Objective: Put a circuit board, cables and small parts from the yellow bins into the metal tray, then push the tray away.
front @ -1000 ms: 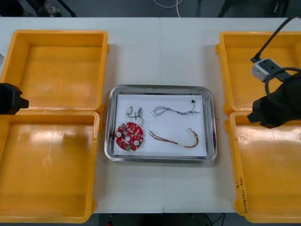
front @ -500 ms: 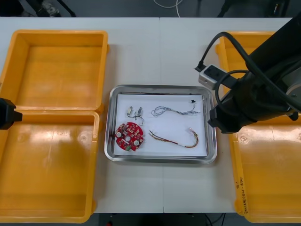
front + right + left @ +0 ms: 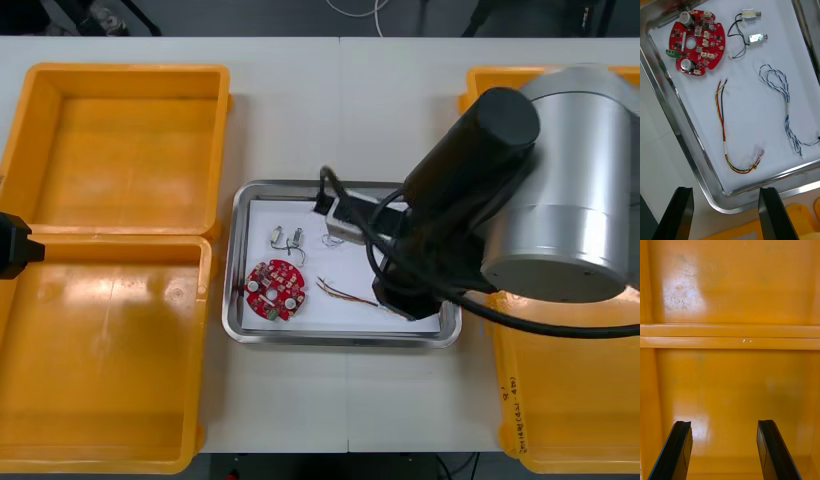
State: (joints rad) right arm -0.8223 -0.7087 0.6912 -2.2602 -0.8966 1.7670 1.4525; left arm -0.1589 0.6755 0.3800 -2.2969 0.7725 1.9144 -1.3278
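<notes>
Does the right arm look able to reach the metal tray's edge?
Probably yes: the right gripper hangs open just off the rim of the metal tray, nothing between them. The left gripper hovers over a yellow bin.

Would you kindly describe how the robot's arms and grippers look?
The right arm, over the metal tray, has a wide silver-grey cylinder and a black round link; black cables loop to a small pale box. The right gripper and left gripper each have two flat black fingers. The left arm, at the left yellow bins, shows as a black block.

Bright glare on yellow bins [image 3: 100, 330]
</notes>
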